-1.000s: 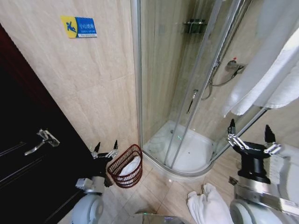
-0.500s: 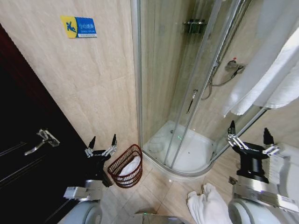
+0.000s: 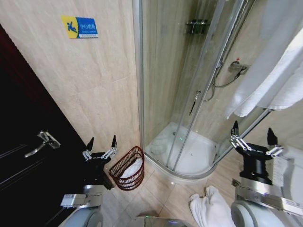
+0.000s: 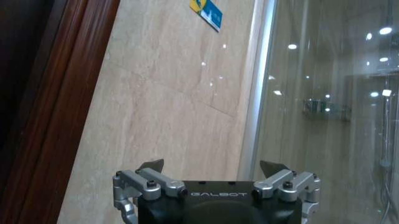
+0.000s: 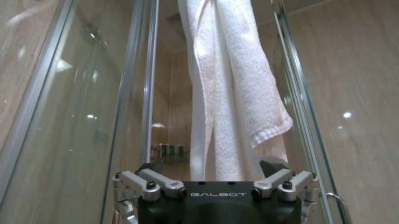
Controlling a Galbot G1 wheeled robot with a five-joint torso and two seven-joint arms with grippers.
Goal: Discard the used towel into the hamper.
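Hamper (image 3: pixel 128 169) tilts, mouth facing upper-right, towel (image 3: pixel 133 168) inside.

Glossy tile, clear glass, soft cloth, woven wicker.
Polished beige stone-look wall tiles (image 3: pixel 94 80) gleam beside the smooth glass shower enclosure (image 3: pixel 180 85); white terry towels (image 3: pixel 279 71) look nubby; the reddish-brown openwork woven hamper (image 3: pixel 127 169) is matt; the dark wooden door (image 3: pixel 28 156) is satiny.

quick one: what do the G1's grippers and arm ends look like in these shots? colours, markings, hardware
Both the left gripper and right gripper match: black body with white GALBOT lettering, silver metal finger linkages with dark bolts, and pointed black fingertips. Behind each, a black cylindrical wrist, a brushed silver bracket, then a rounded light-grey arm shell. No loose cables visible.
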